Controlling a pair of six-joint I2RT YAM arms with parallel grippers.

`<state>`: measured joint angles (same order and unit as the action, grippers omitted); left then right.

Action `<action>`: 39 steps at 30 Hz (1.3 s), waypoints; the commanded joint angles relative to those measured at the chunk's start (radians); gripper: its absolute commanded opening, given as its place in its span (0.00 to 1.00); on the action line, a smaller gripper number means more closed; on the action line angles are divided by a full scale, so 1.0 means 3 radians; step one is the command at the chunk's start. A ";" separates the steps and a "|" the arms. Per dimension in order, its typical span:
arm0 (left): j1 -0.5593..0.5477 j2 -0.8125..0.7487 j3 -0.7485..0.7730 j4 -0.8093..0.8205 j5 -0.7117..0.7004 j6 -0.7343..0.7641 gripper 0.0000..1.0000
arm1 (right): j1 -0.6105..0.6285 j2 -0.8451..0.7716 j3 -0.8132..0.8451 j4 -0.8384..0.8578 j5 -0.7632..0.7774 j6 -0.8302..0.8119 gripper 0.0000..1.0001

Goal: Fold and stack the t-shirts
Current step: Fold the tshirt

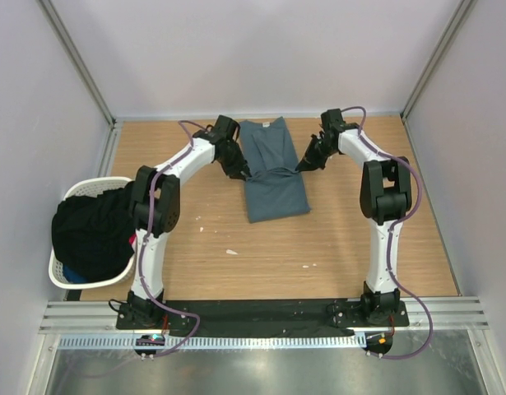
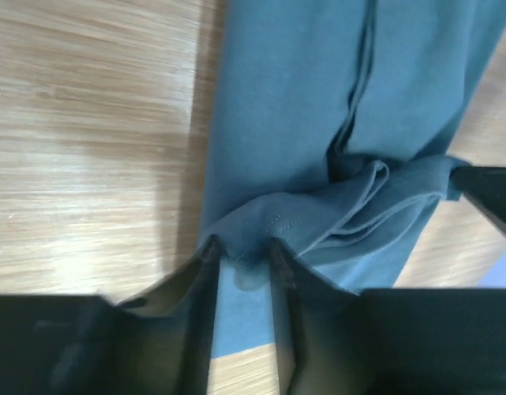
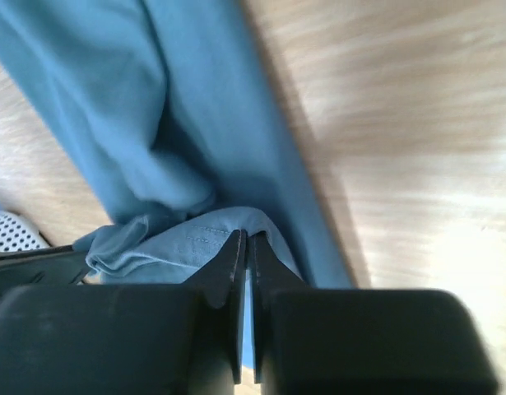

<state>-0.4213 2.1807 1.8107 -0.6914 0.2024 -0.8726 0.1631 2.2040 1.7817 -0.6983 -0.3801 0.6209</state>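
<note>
Right gripper (image 3: 243, 240) first, filling its own wrist view: jaws pressed flat together with a hem of the slate-blue t-shirt (image 1: 273, 193) nipped at the tips, so that side is a firm pinch. Over on the left gripper (image 2: 243, 257), the jaws stand a little apart with a bunched fold of the same shirt lying between them; that reads as a loosened hold, not a clamp. From above, the shirt lies at the far middle of the table (image 1: 335, 247), already narrowed into a long band with its sides turned in. Both grippers meet it at mid-length, one on each edge, with a crease drawn across between them. So the crosswise fold looks like the step in hand. No finished stack shows anywhere, and the laundry basket (image 1: 92, 184) on the left is heaped with dark clothes (image 1: 88, 234). My call: early days, one shirt part-folded, plenty left.
</note>
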 commanded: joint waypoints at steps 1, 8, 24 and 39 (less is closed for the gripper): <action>0.0044 0.0017 0.0172 0.0070 0.0000 0.0091 0.35 | -0.0027 -0.0019 0.0309 0.0093 -0.0047 -0.0116 0.15; 0.0116 -0.0191 0.0433 -0.0012 -0.0122 0.0362 0.89 | -0.0032 -0.0259 0.0733 0.0027 -0.0165 -0.0443 0.64; -0.0232 -0.0837 -0.1005 0.1573 -0.0116 -0.0002 0.19 | 0.0142 -0.0874 -0.1010 0.1223 -0.0395 -0.0638 0.18; -0.0058 0.0017 -0.0641 0.1640 -0.0204 0.0122 0.00 | 0.0147 -0.0204 -0.0514 0.1382 0.0055 -0.0806 0.17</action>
<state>-0.4484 2.1494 1.5787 -0.2489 0.1497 -0.8536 0.2073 2.1124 1.5909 -0.3195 -0.4126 0.4107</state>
